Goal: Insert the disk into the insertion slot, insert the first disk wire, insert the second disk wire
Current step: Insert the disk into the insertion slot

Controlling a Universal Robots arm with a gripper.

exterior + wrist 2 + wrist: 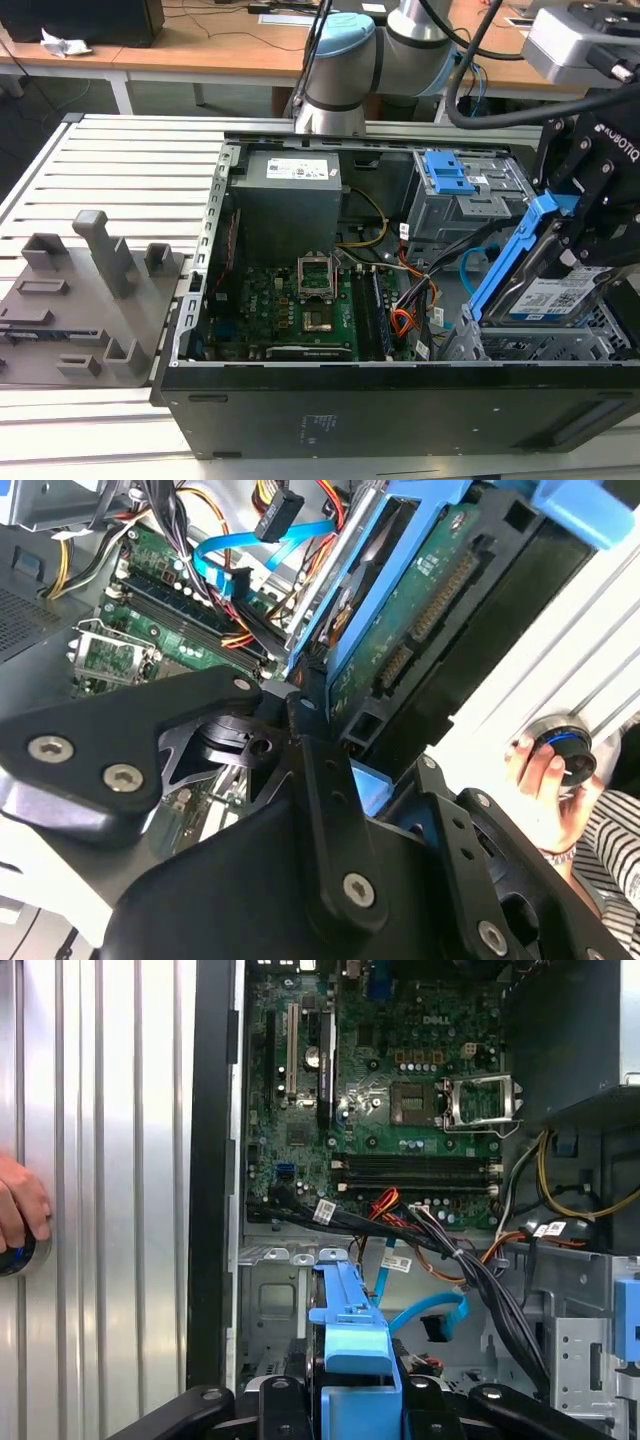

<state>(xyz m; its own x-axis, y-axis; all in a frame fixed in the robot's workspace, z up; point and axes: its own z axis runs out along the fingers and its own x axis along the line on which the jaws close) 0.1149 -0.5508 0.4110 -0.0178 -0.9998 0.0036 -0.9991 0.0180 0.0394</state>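
Wooden desks (pixel 200 45) run along the back of the room, and the ribbed metal surface (pixel 120 160) carries everything I'm working with. At nine o'clock in the exterior view sits a grey fixture block (pixel 85 300) with upright pegs. Just beside it, toward three o'clock, the open computer case (pixel 400 415) lies on its side. Its motherboard (pixel 300 300) is at the centre, with the power supply (pixel 290 195) at twelve o'clock of that board. Further toward three o'clock stands the taller cage (pixel 470 190) with its blue latch.

At four o'clock of that cage my claw (pixel 580 250) is clamped on the disk (pixel 555 295), fingers on either side of its blue carrier. The disk hangs tilted, label showing. Its low end is down at the insertion slot (pixel 540 345) and its high end is raised toward twelve o'clock; I cannot tell whether it touches the cage. In the first wrist view loose cables (pixel 480 1280) lie beyond the carrier. In the second wrist view a person's hand (pixel 545 780) rests on a round knob (pixel 565 748).
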